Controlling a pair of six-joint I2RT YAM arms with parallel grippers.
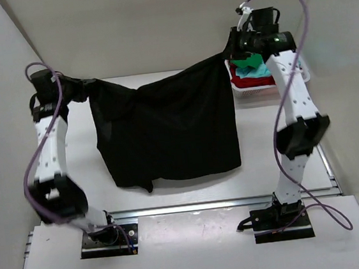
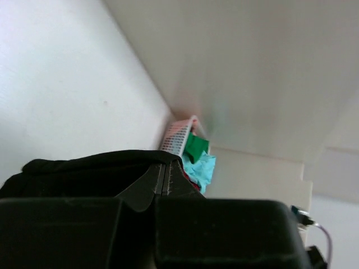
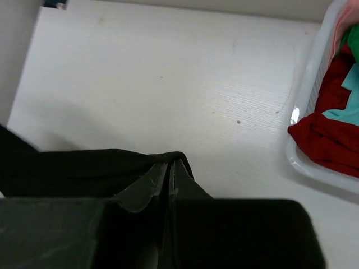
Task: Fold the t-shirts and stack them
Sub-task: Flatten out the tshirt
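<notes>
A black t-shirt (image 1: 166, 126) hangs stretched in the air between both arms, its lower edge near the table. My left gripper (image 1: 86, 88) is shut on its left top corner; in the left wrist view the black cloth (image 2: 84, 168) drapes over my shut left gripper (image 2: 164, 175). My right gripper (image 1: 230, 53) is shut on the right top corner, and black cloth (image 3: 84, 168) folds over my shut right gripper (image 3: 171, 171). More t-shirts lie in the basket: teal (image 1: 254, 71), green (image 1: 246, 60) and red (image 1: 251, 83).
The pink-white lattice basket (image 1: 304, 73) stands at the table's back right corner, just behind the right gripper; its rim (image 3: 307, 95) shows in the right wrist view. White walls enclose the table (image 1: 73, 158) on the left, back and right.
</notes>
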